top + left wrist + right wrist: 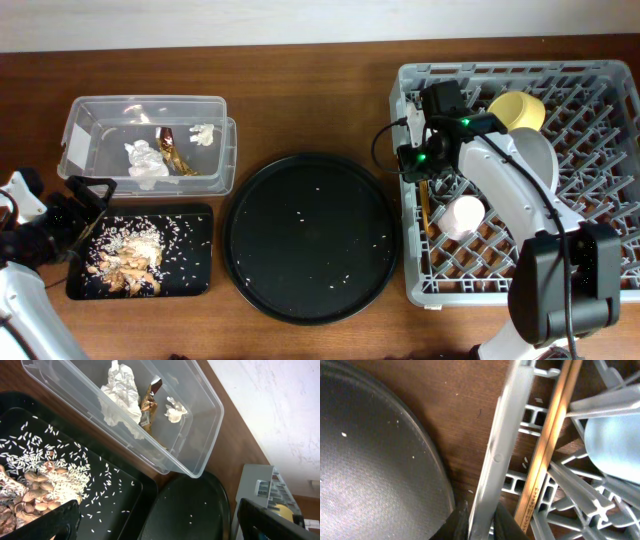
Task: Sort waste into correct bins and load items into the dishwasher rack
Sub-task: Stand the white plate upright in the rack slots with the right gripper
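Observation:
The clear tub at the back left holds crumpled white tissue and the gold-brown foil wrapper; both also show in the left wrist view, tissue and wrapper. The flat black tray holds beige scraps and rice. My left gripper is open and empty over that tray's left end. The grey rack holds the yellow bowl, grey plate, a pale cup and a gold utensil. My right gripper is slightly open, its fingers straddling the rack's left wall, next to the utensil.
The large round black tray lies between the flat tray and the rack, with a few rice grains on it. It also shows in the right wrist view. A pale blue-grey curved piece sits in the rack past the utensil.

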Robot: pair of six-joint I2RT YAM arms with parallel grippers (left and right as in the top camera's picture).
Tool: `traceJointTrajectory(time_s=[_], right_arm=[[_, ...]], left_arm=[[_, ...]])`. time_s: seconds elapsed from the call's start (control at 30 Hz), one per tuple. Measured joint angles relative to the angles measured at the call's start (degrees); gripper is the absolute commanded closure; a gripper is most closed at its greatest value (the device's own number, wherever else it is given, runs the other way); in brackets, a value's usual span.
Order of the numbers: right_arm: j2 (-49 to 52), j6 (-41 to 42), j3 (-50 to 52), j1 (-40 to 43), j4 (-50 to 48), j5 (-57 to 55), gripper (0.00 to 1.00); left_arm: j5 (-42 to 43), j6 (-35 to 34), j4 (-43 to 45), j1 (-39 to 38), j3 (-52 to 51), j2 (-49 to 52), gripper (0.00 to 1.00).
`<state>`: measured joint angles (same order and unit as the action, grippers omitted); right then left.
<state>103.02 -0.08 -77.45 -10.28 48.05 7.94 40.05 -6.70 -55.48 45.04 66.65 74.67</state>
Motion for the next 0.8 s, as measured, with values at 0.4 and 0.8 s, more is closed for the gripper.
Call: traceJointTrajectory(time_s=[0.4,0.8], right_arm=[[-0.76,-1.40,-30.14,0.00,18.01,2.05,0.02],[-12.02,-1.38,-30.12,0.00,18.16,2.01,0.02]], left_arm=[[0.00,0.00,0.11,0.00,0.00,0.00,0.00],[0.00,0.00,0.11,0.00,0.00,0.00,0.00]])
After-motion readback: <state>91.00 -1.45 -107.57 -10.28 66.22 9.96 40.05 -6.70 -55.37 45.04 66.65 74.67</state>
